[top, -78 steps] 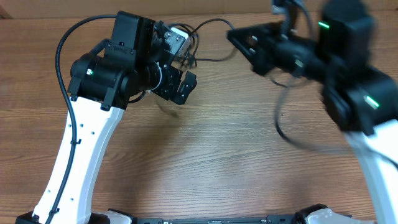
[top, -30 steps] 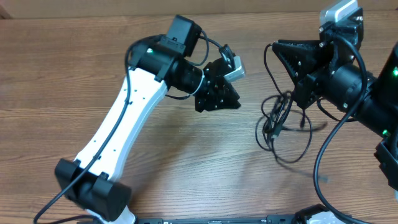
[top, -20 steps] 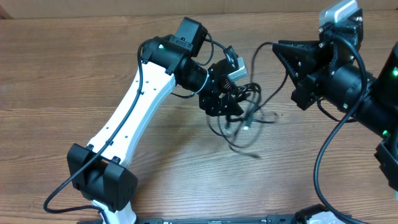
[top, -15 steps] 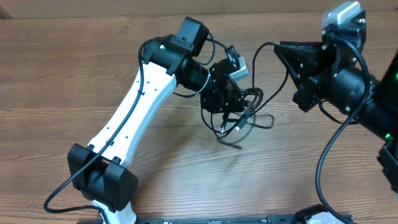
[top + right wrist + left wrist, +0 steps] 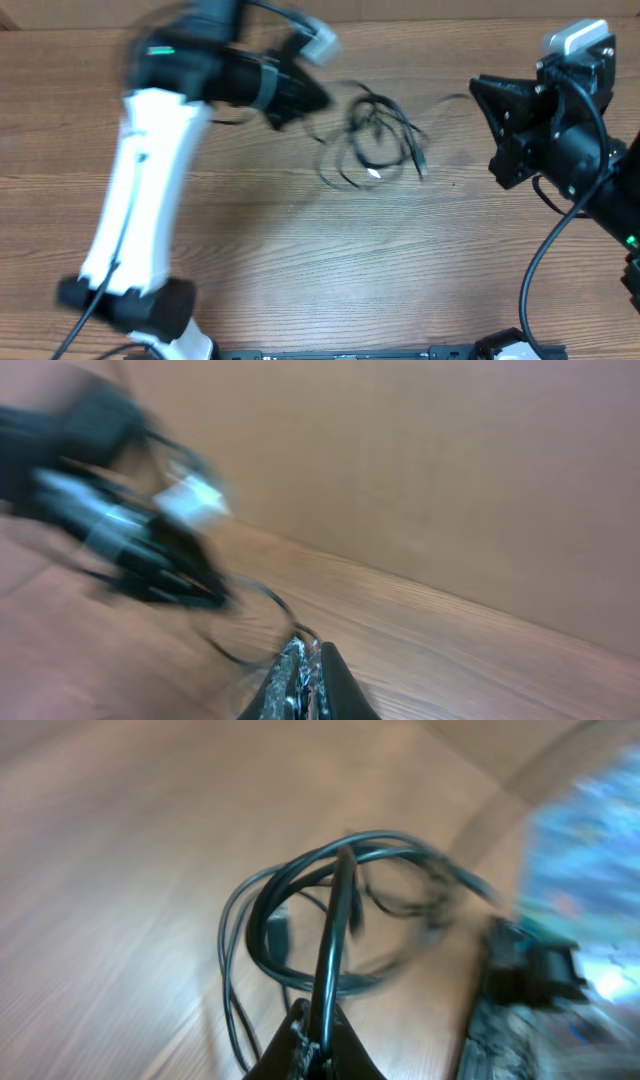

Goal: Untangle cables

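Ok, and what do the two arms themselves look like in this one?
Left arm: white link between black joints, a green light, a thin black cable alongside. Right arm: black, with a pale grey camera block on top and a looping black cable. Left gripper and right gripper are both black wedges tapering to narrow tips.

Left hand [image 5: 303,98] badly blurred overhead; cables [image 5: 330,940] partly blurred.

Wide open across the near half of the counter [image 5: 330,270]. Blocked in the far middle by the cables [image 5: 375,140], sprawled between left end effector [image 5: 312,98] and right end effector [image 5: 478,90], with strands strung to both. Passable only in front of the tangle.
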You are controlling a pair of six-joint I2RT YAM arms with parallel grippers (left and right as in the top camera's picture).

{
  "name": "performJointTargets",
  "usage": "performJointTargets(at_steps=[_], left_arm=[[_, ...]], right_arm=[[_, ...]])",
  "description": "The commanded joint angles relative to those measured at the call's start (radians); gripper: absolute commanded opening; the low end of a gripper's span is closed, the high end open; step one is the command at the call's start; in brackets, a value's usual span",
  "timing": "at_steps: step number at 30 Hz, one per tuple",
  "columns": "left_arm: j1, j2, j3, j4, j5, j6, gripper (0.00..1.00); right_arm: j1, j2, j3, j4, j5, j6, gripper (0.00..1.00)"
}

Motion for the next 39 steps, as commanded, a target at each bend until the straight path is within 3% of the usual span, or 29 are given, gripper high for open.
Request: performJointTargets(at_steps=[1, 6, 9, 13, 17, 22, 23, 24, 25, 27, 29, 33, 39], left_arm=[[0.074, -0.13, 0.089, -0.089, -0.203, -0.106, 0.04], [0.187, -0.247, 0.093, -0.153, -0.294, -0.206, 0.04], [0.245, -0.309, 0.093, -0.155, -0.291, -0.237, 0.04], [0.242, -0.335, 0.093, -0.149, -0.287, -0.237, 0.04], [0.214, -0.321, 0.093, -0.113, -0.239, -0.249, 0.04], [0.194, -0.31, 0.093, 0.097, -0.097, -0.359, 0.04], [0.194, -0.313, 0.093, 0.15, -0.085, -0.405, 0.04], [0.194, -0.317, 0.093, 0.22, -0.087, -0.472, 0.04], [0.195, -0.319, 0.093, 0.265, -0.092, -0.511, 0.04], [0.194, -0.321, 0.093, 0.34, -0.116, -0.58, 0.04], [0.194, -0.32, 0.093, 0.372, -0.19, -0.639, 0.04], [0.194, -0.314, 0.093, 0.37, -0.365, -0.733, 0.04], [0.195, -0.312, 0.093, 0.409, -0.442, -0.821, 0.04]], right_arm=[[-0.043, 0.032, 0.026, 0.005, 0.135, 0.047, 0.04], [-0.269, 0.106, 0.026, 0.024, 0.104, 0.077, 0.04], [-0.452, 0.145, 0.026, 0.031, -0.084, 0.076, 0.04], [-0.515, 0.171, 0.026, 0.011, -0.319, 0.076, 0.04], [-0.46, 0.182, 0.022, -0.029, -0.299, 0.072, 0.04], [-0.371, 0.214, -0.033, -0.084, -0.298, 0.072, 0.07], [-0.355, 0.224, -0.049, -0.088, -0.297, 0.072, 0.12], [-0.336, 0.237, -0.076, -0.089, -0.298, 0.072, 0.33], [-0.319, 0.247, -0.096, -0.089, -0.302, 0.072, 0.42], [-0.277, 0.264, -0.135, -0.086, -0.332, 0.072, 0.58], [-0.221, 0.282, -0.174, -0.077, -0.386, 0.039, 0.66], [-0.077, 0.313, -0.255, -0.036, -0.418, -0.059, 0.71], [0.111, 0.345, -0.375, 0.041, -0.418, -0.224, 0.71]])
